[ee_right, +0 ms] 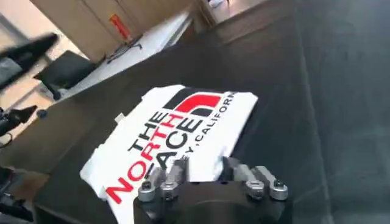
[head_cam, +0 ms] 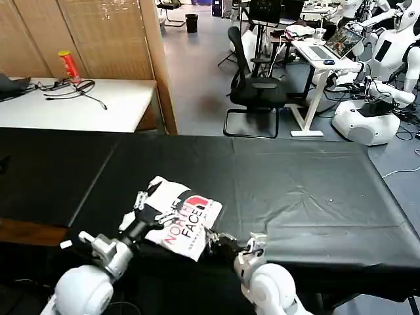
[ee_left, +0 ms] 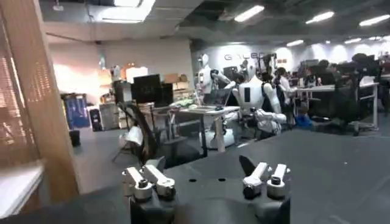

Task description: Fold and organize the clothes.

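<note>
One folded T-shirt (head_cam: 177,220) near front table (head_cam: 302,197) edge. Left gripper (head_cam: 146,197) wide; right gripper (head_cam: 213,239) narrow, at the T-shirt's edge.

Your arms end in white rounded shells, black forearms, and grey-silver left gripper (head_cam: 140,199) and right gripper (head_cam: 211,237) with round screws.

The T-shirt (head_cam: 180,220) is white cotton, folded into a compact, roughly rectangular bundle with its print facing up: "THE NORTH FACE" in black and red letters beside a red logo block. It lies flat on the black counter (head_cam: 295,197), close to the counter's near edge and left of the counter's middle, turned at an angle to that edge. Its fabric (ee_right: 177,131) looks soft, with slightly uneven folded edges.
</note>
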Tool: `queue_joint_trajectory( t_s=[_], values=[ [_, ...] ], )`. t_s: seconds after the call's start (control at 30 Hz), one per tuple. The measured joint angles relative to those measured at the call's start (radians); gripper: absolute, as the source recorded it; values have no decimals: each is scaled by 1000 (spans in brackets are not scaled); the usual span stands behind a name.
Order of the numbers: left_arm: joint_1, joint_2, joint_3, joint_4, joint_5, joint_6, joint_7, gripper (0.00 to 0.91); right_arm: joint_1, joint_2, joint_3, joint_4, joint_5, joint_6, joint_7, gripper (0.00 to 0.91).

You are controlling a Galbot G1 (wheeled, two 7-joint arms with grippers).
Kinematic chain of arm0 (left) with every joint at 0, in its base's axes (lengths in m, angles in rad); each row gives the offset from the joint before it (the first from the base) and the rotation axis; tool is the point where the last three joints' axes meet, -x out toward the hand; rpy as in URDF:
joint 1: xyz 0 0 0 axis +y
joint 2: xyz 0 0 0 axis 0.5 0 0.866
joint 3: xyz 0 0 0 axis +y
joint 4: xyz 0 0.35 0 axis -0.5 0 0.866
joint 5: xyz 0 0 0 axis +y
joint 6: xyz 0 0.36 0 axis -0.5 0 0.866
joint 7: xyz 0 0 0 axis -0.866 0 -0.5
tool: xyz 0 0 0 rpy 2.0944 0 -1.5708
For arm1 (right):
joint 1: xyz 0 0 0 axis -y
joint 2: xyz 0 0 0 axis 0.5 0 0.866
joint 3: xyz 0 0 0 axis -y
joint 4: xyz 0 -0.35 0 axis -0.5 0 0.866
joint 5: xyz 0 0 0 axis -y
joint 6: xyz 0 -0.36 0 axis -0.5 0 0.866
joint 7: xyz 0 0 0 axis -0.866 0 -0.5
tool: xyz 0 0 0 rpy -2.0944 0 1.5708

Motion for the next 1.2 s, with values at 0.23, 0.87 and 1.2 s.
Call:
queue_joint_trajectory(
  t_s=[0.23,0.87,1.2],
  values=[
    [5,-15,-13,13,10,-13,-1,878,30,-44,53,13,-26,-67,-7,0],
    [35,-52,-50,70,-23,-41,-65,878,115,-283,232,30,-87,-135,-5,878],
    [69,-76,-23,87,-53,-82,-141,878,-123,-248,345,159,-225,27,-39,878]
  ],
)
